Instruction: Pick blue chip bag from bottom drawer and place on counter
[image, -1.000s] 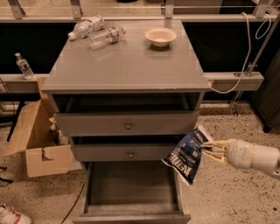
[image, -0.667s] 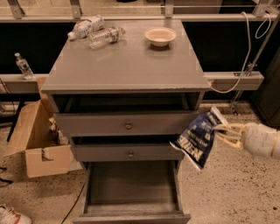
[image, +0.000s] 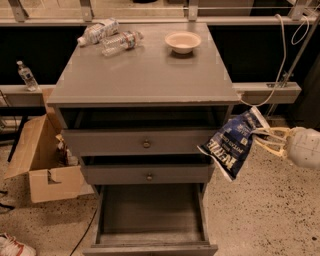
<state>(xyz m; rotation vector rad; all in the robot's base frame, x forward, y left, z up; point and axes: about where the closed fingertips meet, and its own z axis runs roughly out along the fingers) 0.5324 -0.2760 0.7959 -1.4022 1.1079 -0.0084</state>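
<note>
The tool (image: 259, 137) is out at the right side of the drawers, up in the air. Its thin fingers (image: 270, 133) are pinched on the right edge of the bag (image: 231, 146). The bag is blue with white letters. It hangs tilted, just beside the right ends of the top drawer (image: 145, 143) and the middle drawer (image: 148, 175), lower than the table (image: 145, 75). Both of those drawers are open a little. The bottom drawer (image: 150, 212) is pulled far out, under the bag and to its left. At the back of the table sit a bowl (image: 183, 42) and two bottles (image: 97, 31) lying on their sides. A box (image: 40, 160) stands open on the floor at the left.
</note>
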